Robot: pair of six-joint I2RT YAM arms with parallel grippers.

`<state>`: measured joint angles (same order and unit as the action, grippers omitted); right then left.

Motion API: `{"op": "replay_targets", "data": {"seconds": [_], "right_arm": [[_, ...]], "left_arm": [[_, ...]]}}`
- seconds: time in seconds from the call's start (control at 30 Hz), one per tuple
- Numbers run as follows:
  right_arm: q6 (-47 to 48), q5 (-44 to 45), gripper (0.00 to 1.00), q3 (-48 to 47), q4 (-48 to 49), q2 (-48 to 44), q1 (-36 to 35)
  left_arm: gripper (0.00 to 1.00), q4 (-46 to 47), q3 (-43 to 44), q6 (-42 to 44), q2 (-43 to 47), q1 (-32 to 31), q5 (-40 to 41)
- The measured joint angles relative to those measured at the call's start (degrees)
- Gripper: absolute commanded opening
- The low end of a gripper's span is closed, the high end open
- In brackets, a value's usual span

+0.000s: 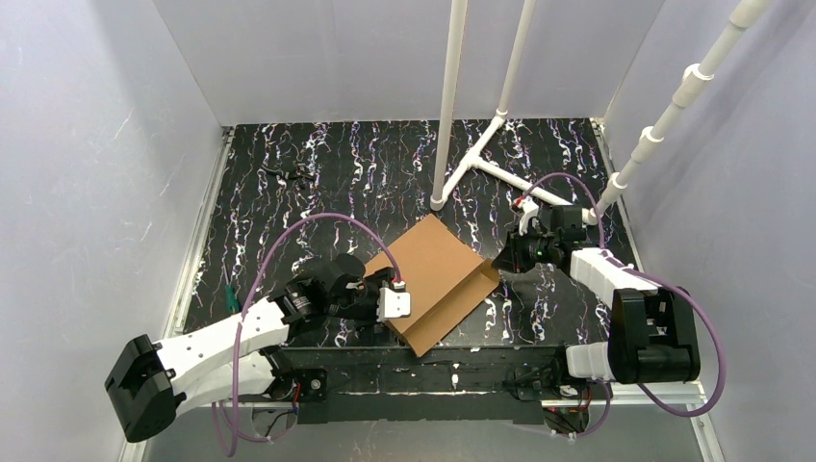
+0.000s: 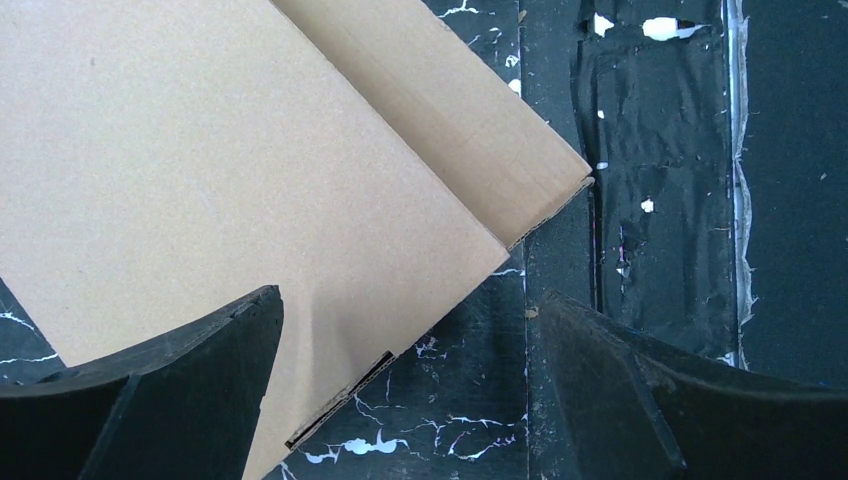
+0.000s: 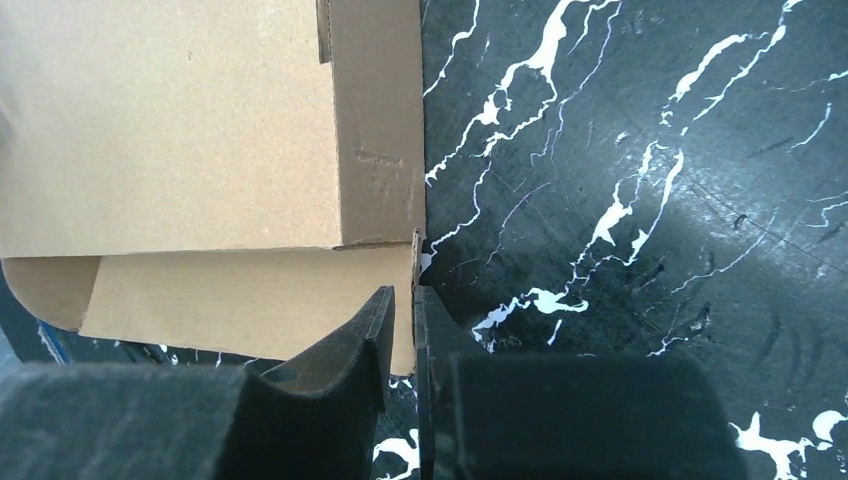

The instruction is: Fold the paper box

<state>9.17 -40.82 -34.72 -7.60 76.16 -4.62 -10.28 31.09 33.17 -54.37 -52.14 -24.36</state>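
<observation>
The left arm [image 1: 216, 345] and the right arm [image 1: 604, 271] are both made of smooth white plastic shells, joined by blocky black motor housings. A thin purple cable [image 1: 279, 245] loops along each arm. The left end effector [image 2: 410, 400] and the right end effector [image 3: 405, 345] have matte black, curved fingers [image 2: 190, 400]. A white block [image 1: 393, 304] with a small red connector sits at the left wrist.

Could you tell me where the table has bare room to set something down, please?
Widest bare patch: back left, between the left wall and the white pipe post, save a small dark scrap. A smaller one: between the paper box and the right arm's base. The centre is crowded: the left gripper and right gripper meet the box there.
</observation>
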Motion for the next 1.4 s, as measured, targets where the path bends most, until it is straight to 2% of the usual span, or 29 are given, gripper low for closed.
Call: {"op": "replay_targets", "data": {"seconds": [0.3, 0.6, 0.87, 1.4], "right_arm": [[2.54, 3.82, 0.21, -1.33, -2.1, 0.48, -4.57], [5.95, 6.8, 0.08, -1.44, -3.28, -1.2, -6.36], [7.72, 7.82, 0.03, -1.51, -3.43, -1.44, -8.17], [10.88, 10.03, 0.01, -1.51, -5.27, -3.5, -10.19]], "left_arm": [[0.98, 0.02, 0.0, -0.85, -1.18, -0.22, 0.92], [0.98, 0.07, 0.0, -1.03, -2.14, -0.98, 3.04], [0.98, 0.09, 0.0, -1.4, -3.82, -2.16, 5.18], [0.97, 1.49, 0.5, -2.54, -6.73, -2.82, 8.46]]}}
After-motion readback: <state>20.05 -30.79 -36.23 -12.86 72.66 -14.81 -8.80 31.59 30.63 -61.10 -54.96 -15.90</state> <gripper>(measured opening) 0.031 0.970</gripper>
